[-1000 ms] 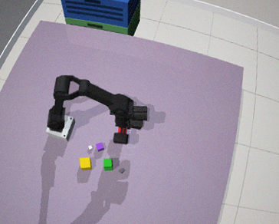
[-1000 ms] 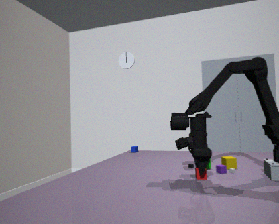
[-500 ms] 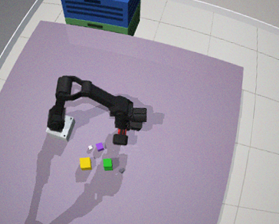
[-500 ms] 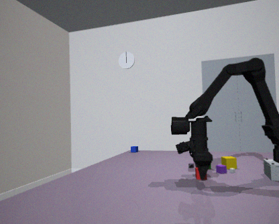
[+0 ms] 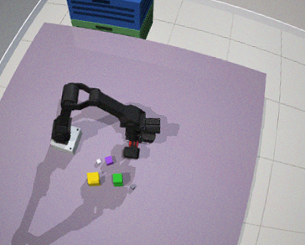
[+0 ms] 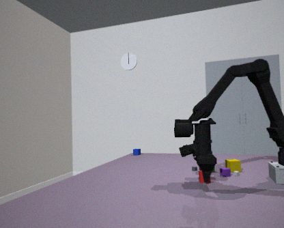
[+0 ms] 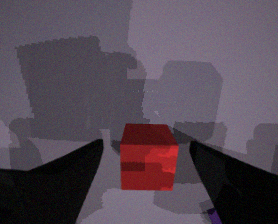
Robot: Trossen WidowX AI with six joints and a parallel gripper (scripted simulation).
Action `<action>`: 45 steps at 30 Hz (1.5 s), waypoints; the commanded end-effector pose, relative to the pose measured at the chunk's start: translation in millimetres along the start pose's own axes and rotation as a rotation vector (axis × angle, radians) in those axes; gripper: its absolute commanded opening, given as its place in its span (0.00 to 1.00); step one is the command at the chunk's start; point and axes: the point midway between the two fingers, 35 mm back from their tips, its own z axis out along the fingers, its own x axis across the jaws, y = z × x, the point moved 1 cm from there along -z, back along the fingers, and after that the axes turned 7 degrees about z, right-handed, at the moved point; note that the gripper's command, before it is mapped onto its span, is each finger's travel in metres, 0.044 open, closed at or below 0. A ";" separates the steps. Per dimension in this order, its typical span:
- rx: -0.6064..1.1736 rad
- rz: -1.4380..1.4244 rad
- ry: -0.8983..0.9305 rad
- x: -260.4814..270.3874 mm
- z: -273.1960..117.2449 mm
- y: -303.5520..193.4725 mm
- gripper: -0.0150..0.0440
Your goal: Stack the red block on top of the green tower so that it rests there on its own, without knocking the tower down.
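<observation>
My gripper (image 7: 146, 145) wide around the red block (image 7: 148, 156), gaps both sides, block mostly hidden from above, green tower (image 5: 117, 179) apart

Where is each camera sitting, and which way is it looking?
Top: high above, looking down on the purple mat; the whole black arm shows, over the small red block.
Exterior: low beside the mat, looking across at the white wall clock; the arm and its gripper show, lowered around the block.
Wrist: on the gripper, looking along its two dark fingers; the block sits between them, gaps either side.
Shared: top and exterior both show the yellow cube and the purple cube.
</observation>
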 end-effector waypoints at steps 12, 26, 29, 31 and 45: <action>0.005 0.004 0.004 0.5 0.1 -1.2 0.44; 0.004 0.004 0.004 0.1 -52.5 0.6 0.25; 0.004 0.004 0.004 0.1 -68.5 0.7 0.25; 0.004 0.004 0.004 0.0 -78.9 0.8 0.25; 0.002 0.004 0.003 -0.3 -116.9 1.5 0.25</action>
